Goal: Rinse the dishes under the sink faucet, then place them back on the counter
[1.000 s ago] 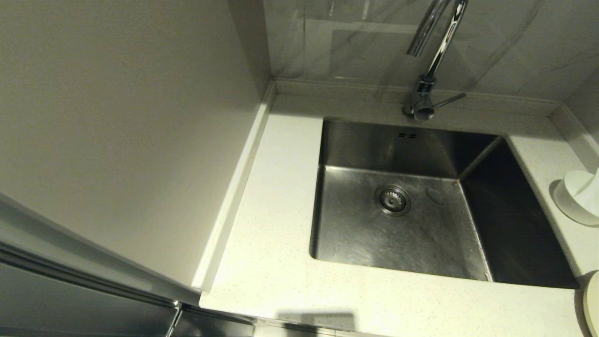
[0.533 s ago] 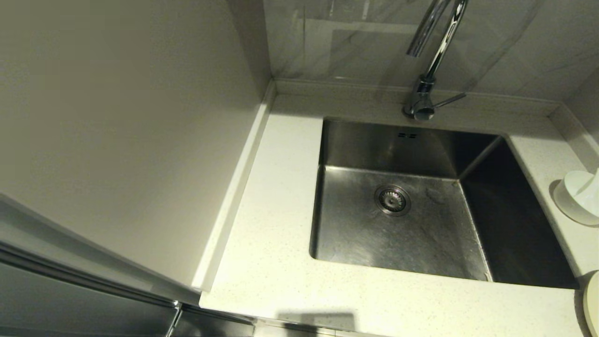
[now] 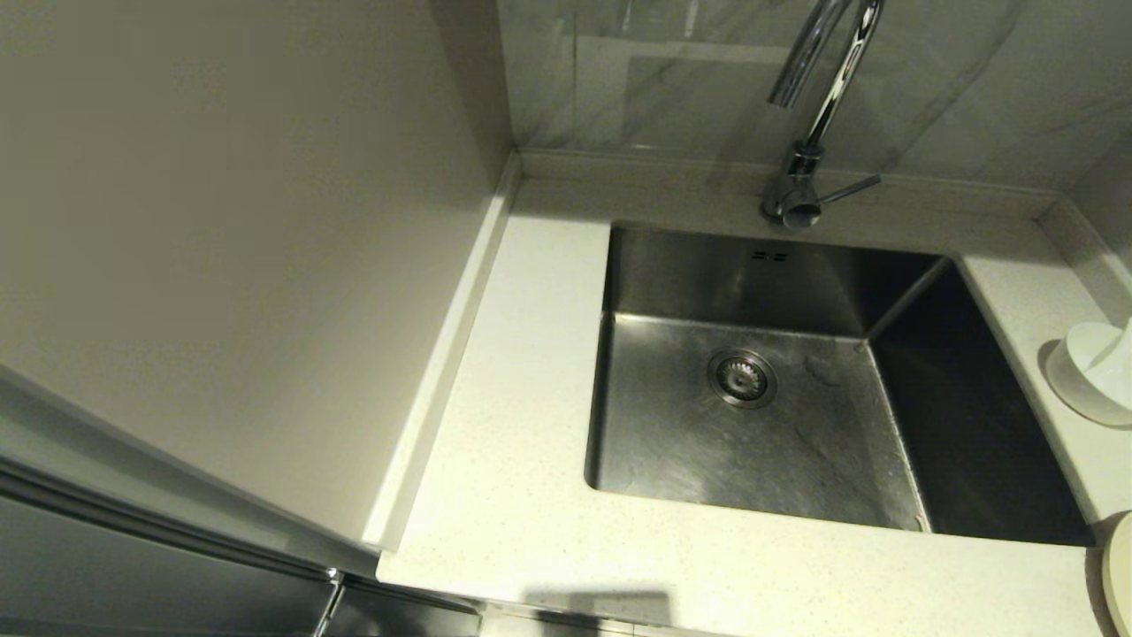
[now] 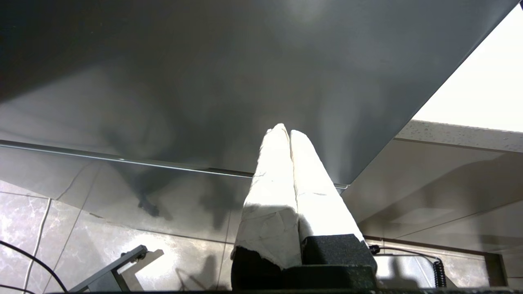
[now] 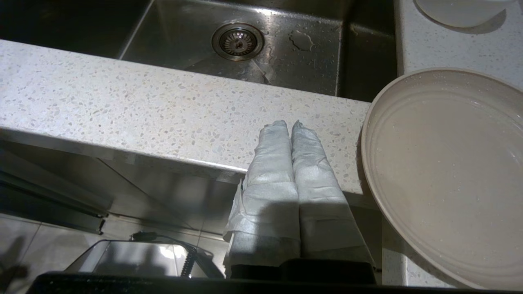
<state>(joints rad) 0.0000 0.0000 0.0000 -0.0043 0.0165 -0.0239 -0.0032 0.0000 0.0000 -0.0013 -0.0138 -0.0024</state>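
Your counter (image 3: 513,495) is off-white speckled stone with a low raised back edge, wrapping the sink (image 3: 752,442) on the near, left and right sides. The sink is a square stainless basin; round drain strainer (image 3: 741,378) sits mid-floor, two small overflow slots (image 3: 769,257) in the back wall, water marks on the floor near the drain. The faucet (image 3: 809,133) stands on the back ledge behind the basin, chrome gooseneck, its thin lever (image 3: 849,188) sticking out to the right.

A plain beige panel (image 3: 221,221) fills the left of the head view, marble-look tiling (image 3: 690,80) behind the tap. Below the counter you get dark glossy cabinet fronts (image 4: 204,81) and a marbled tile floor (image 4: 24,220).

Dishes: all on the counter right of the sink. The bowl (image 3: 1092,367) is at the right edge of the head view with what looks like the spoon (image 3: 1119,358) resting in it, partly cut off. The plate (image 5: 445,171) sits at the near right corner, overhanging the counter's front edge, water drops on it.

Both arms parked low, in front of and below the counter edge, out of the head view. Left gripper (image 4: 289,132): taped fingers pressed together, nothing held, facing the cabinet front. Right gripper (image 5: 290,124): fingers pressed together too, nothing between them, tips just beside the plate rim, pointing at the counter edge.
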